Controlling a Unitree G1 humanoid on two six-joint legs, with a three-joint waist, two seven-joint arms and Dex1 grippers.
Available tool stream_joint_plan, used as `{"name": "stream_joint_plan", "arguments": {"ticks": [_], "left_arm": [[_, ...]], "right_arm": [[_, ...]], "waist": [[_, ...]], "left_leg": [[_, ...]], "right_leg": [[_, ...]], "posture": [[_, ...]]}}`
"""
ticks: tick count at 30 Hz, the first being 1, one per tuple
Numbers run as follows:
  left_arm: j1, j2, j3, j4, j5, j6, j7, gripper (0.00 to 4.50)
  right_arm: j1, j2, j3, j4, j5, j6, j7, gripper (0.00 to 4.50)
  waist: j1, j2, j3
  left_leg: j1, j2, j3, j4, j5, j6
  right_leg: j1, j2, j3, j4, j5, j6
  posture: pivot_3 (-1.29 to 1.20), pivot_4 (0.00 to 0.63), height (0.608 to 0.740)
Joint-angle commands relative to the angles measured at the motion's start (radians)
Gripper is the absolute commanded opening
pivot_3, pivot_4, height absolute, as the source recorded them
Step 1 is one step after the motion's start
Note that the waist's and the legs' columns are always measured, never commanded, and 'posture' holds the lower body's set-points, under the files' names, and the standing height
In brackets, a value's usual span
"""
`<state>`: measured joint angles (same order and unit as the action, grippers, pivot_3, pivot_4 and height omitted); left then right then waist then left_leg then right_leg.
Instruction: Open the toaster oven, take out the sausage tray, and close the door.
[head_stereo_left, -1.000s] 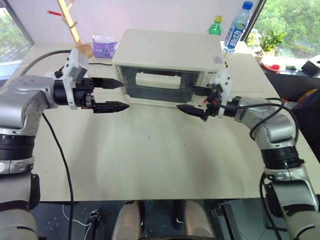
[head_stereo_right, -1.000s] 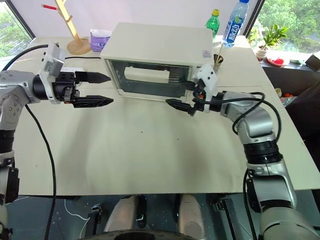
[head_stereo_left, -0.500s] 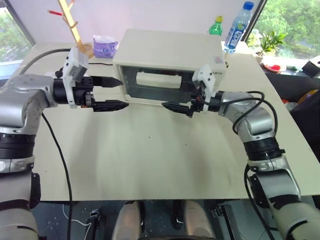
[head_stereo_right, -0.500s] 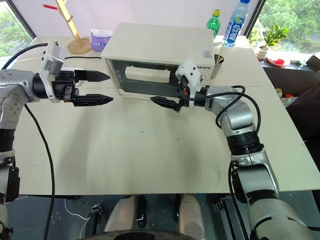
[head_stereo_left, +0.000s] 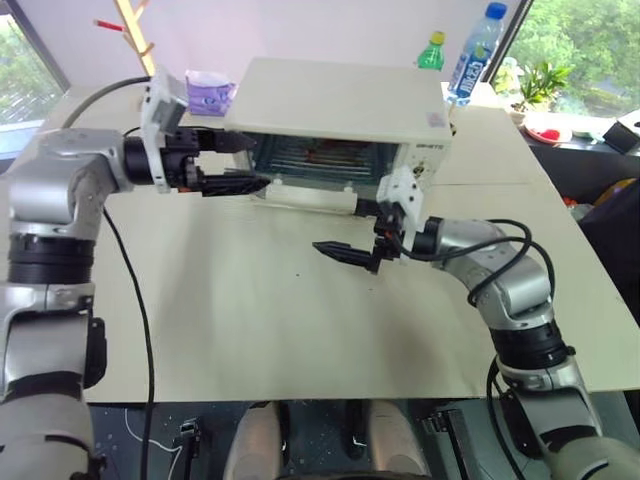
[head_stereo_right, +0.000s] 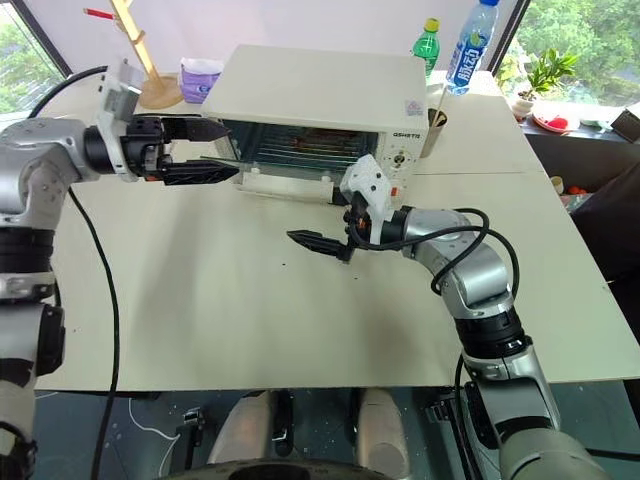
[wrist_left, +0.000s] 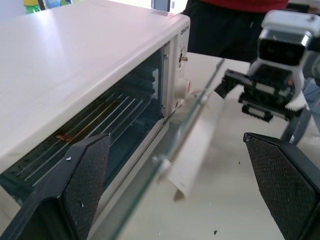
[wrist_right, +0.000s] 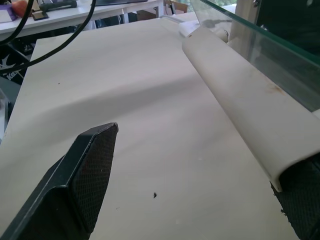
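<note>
The cream-white boxy toaster oven (head_stereo_right: 318, 100) sits at about twelve o'clock on the pale tabletop (head_stereo_right: 250, 310), and its drop-down clear glass door (wrist_left: 192, 107) with the long white bar handle (wrist_right: 240, 117) hangs partly lowered, not yet flat. Behind it the wire rack shows, with a reddish streak at the back that is probably the sausage; the silvery ribbed sausage tray (head_stereo_left: 330, 158) itself is hard to make out through the glare. The right gripper (head_stereo_right: 325, 238) sits in front of the door at about five o'clock from the handle, fingers spread wide and holding nothing, with the handle just beside one finger in the right wrist view. The left gripper (head_stereo_left: 232, 165) hovers at the oven's nine-o'clock corner, fingers also wide and empty. The step in hand looks like finishing the door's swing down. To do it well, the right gripper should probably guide the handle in its arc around the bottom hinge rather than pull straight out, so the light oven does not slide. The left gripper should stay outside the door's edge until the glass lies fully down, then go in level for the tray's front lip.
</note>
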<state>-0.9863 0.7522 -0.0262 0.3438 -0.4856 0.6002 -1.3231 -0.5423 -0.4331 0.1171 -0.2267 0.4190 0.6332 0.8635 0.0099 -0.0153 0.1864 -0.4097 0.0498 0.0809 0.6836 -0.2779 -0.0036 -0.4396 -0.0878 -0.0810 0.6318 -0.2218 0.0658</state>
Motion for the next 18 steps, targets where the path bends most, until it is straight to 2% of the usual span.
{"name": "stream_joint_plan", "arguments": {"ticks": [1, 8, 14, 18], "left_arm": [[-0.074, -0.003, -0.014, 0.065, 0.032, -0.031, -0.050, 4.47], [-0.165, -0.039, -0.084, 0.286, 0.146, -0.140, -0.150, 4.47], [-0.252, -0.097, -0.095, 0.535, 0.246, -0.278, -0.143, 4.47], [-0.281, -0.126, -0.081, 0.615, 0.274, -0.324, -0.140, 4.47]], "right_arm": [[0.031, 0.010, 0.018, -0.070, 0.012, -0.011, -0.015, 4.50], [0.095, 0.005, 0.037, -0.084, -0.015, -0.036, -0.049, 4.50], [0.100, 0.009, 0.037, -0.086, -0.026, -0.053, -0.077, 4.50], [0.105, 0.003, 0.032, -0.096, -0.023, -0.055, -0.087, 4.50]], "waist": [[0.000, 0.000, 0.000], [0.001, 0.000, 0.000], [0.001, 0.000, 0.000], [-0.001, -0.001, 0.000]], "left_leg": [[0.000, 0.000, 0.000, 0.000, 0.000, 0.000], [0.000, 0.000, 0.000, 0.000, 0.000, 0.000], [0.000, 0.000, 0.000, 0.001, 0.000, 0.000], [0.000, 0.000, 0.000, 0.000, 0.000, 0.000]], "right_leg": [[0.000, 0.000, 0.000, 0.000, 0.000, 0.000], [0.000, 0.000, 0.000, 0.000, 0.000, 0.000], [0.000, 0.000, 0.000, 0.000, 0.000, 0.000], [0.000, 0.000, 0.000, 0.000, 0.000, 0.000]], "posture": [[0.00, 0.150, 0.722], [0.00, 0.150, 0.722], [0.00, 0.150, 0.722], [0.00, 0.150, 0.722]]}}
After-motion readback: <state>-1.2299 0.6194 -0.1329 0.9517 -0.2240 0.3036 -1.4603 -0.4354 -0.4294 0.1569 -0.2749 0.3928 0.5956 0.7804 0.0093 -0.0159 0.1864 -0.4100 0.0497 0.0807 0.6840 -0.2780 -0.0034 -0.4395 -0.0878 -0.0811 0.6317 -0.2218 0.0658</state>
